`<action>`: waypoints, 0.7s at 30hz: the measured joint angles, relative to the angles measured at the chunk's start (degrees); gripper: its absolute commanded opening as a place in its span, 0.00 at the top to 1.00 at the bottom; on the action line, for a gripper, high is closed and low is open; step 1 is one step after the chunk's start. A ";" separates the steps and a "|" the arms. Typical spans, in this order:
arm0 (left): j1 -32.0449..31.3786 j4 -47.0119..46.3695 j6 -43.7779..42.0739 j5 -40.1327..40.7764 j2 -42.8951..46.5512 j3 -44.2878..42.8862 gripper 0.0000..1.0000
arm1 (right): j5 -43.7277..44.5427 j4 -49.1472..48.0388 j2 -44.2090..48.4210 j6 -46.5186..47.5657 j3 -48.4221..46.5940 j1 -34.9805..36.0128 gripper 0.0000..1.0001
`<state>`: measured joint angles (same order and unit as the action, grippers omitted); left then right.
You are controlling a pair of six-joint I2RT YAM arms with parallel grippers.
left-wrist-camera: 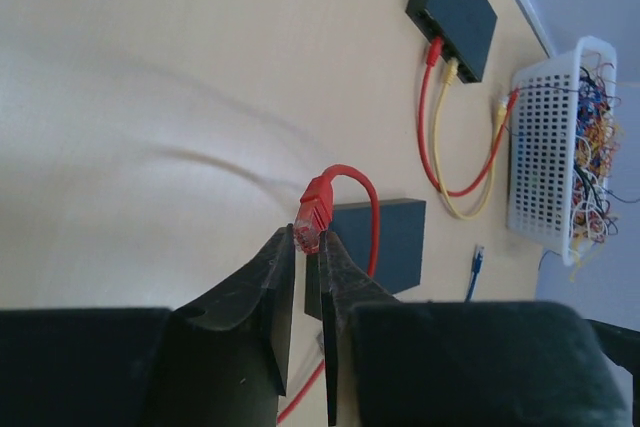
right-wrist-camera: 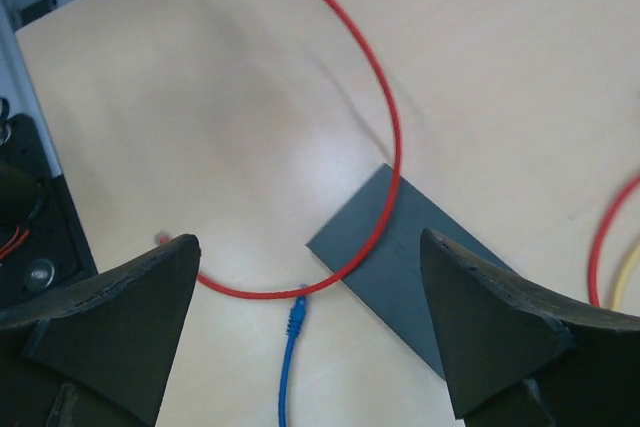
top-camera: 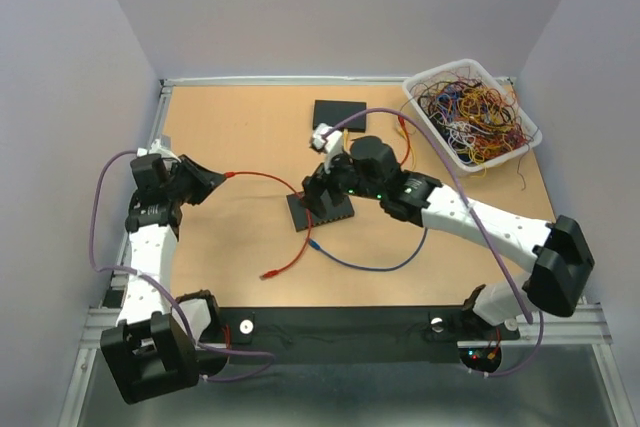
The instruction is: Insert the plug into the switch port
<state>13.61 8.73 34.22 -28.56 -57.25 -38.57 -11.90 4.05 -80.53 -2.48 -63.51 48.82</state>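
My left gripper (left-wrist-camera: 308, 237) is shut on the red plug (left-wrist-camera: 312, 219), pinching its clear tip between the fingertips above the table. In the top view this left gripper (top-camera: 215, 179) is at the left, and the plug's cable runs right toward the dark switch (top-camera: 325, 219) at the centre. The plug's red cable (right-wrist-camera: 385, 107) arcs over the switch (right-wrist-camera: 420, 277). My right gripper (right-wrist-camera: 310, 242) hangs open over the switch's near corner with nothing between its fingers. The switch's ports show along its front edge.
A blue plug (right-wrist-camera: 296, 317) with its cable lies just in front of the switch. A second black switch (left-wrist-camera: 452, 12) at the back has red and yellow cables plugged in. A white basket (top-camera: 425, 107) of tangled wires stands at the back right.
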 measured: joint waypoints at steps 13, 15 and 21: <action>-0.50 8.98 -7.02 -7.39 11.43 -3.98 1.00 | -2.08 0.35 -13.73 6.91 -17.33 5.64 0.00; -0.52 9.38 -8.02 -8.28 11.91 -4.61 1.00 | -2.34 0.26 -13.99 7.48 -19.61 5.57 0.00; -0.79 10.64 -7.85 -10.51 12.11 -4.66 1.00 | -2.47 -1.44 -17.18 8.50 -24.09 5.73 0.01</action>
<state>12.82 19.38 26.37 -39.07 -45.15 -43.22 -14.37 2.61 -97.71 6.02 -87.59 54.54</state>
